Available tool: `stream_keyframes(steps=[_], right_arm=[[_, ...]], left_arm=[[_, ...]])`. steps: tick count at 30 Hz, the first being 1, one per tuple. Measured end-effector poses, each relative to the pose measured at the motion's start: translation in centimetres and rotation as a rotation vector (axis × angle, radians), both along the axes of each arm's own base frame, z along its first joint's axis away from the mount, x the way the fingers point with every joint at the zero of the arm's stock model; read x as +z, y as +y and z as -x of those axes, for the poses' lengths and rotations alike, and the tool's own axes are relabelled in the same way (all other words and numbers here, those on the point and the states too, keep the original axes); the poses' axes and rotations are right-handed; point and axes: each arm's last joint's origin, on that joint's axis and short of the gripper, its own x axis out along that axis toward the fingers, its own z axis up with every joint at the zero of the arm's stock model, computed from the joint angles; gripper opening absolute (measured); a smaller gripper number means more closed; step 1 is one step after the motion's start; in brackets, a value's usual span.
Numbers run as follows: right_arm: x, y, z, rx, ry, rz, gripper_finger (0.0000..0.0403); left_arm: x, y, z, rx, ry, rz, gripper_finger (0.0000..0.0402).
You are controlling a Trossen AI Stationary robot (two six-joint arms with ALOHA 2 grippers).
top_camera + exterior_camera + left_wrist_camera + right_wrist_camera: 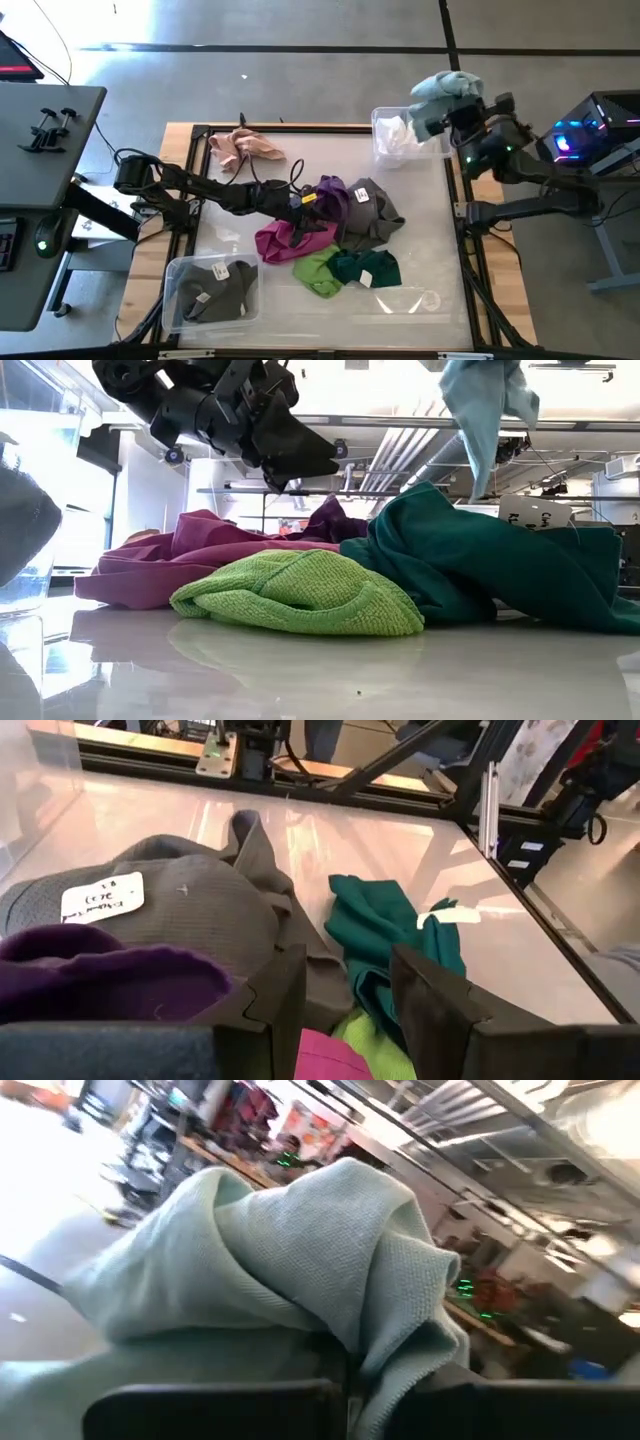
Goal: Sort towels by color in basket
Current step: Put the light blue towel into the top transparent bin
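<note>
Desk (430, 240) carries a central pile of soft cloths: purple towel (333, 197) touching grey towel (375, 212), magenta towel (290, 240) below them, lime green towel (318, 272) just beside dark green towel (365, 268). Peach-pink towel (245, 148) lies apart near the far left corner. Clear plastic bin (210, 290) at the near left holds dark grey cloths with white tags; second clear bin (400, 135) at the far right holds a white cloth. Left gripper (305, 203) hovers over the pile at the purple and magenta towels, jaws open with nothing between them; the left wrist view shows the grey towel's white tag (103, 897). Right gripper (445, 115) is raised above the far right bin, jaws closed on a pale teal towel (447, 88) that hangs down from them.
</note>
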Motion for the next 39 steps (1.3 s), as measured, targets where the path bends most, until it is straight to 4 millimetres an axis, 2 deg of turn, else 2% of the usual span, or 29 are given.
stream_keyframes(steps=[2, 5, 8, 13, 18, 23, 26, 30, 34, 37, 39], right_arm=[[-1.5, -1.0, 0.1, 0.071, -0.010, -0.052, 0.0008], [-4.0, -3.1, -0.2, 0.163, -0.043, -0.228, 0.0008], [-6.4, -5.5, -0.9, 0.171, -0.031, -0.412, 0.0008], [-10.0, -9.3, -2.7, 0.171, 0.039, -0.624, 0.0009], [-12.9, -12.2, -3.7, 0.234, 0.063, -0.804, 0.0009], [-14.8, -13.8, -3.3, 0.183, 0.093, -0.904, 0.0022], [-15.5, -14.2, -2.8, 0.149, 0.114, -0.958, 0.0049], [-15.4, -14.5, -1.8, 0.155, 0.106, -1.002, 0.0108], [-13.9, -14.1, -0.6, 0.078, 0.081, -0.995, 0.0159], [-12.7, -13.5, 0.3, -0.037, 0.041, -1.007, 0.0175], [-11.9, -13.2, 0.5, -0.041, 0.011, -0.997, 0.0177]], left_arm=[[0.0, 0.0, 0.0, 0.000, -0.002, -0.001, 0.0131], [0.0, 0.0, 0.0, 0.000, -0.003, -0.001, 0.0131], [0.0, 0.0, 0.0, 0.002, -0.003, -0.002, 0.0131], [0.0, 0.0, 0.0, 0.003, -0.004, -0.002, 0.0131], [0.1, 0.0, 0.0, 0.003, -0.011, -0.002, 0.0131], [0.1, 0.1, -0.1, 0.034, -0.012, -0.013, 0.0131], [0.1, 0.2, -0.1, 0.051, -0.013, -0.019, 0.0131], [0.3, 0.2, -0.1, 0.053, -0.038, -0.019, 0.0131], [0.4, 0.2, -0.2, 0.059, -0.049, -0.021, 0.0131], [0.5, 0.2, -0.2, 0.065, -0.053, -0.023, 0.0131], [0.5, 0.2, -0.2, 0.066, -0.057, -0.023, 0.0131]])
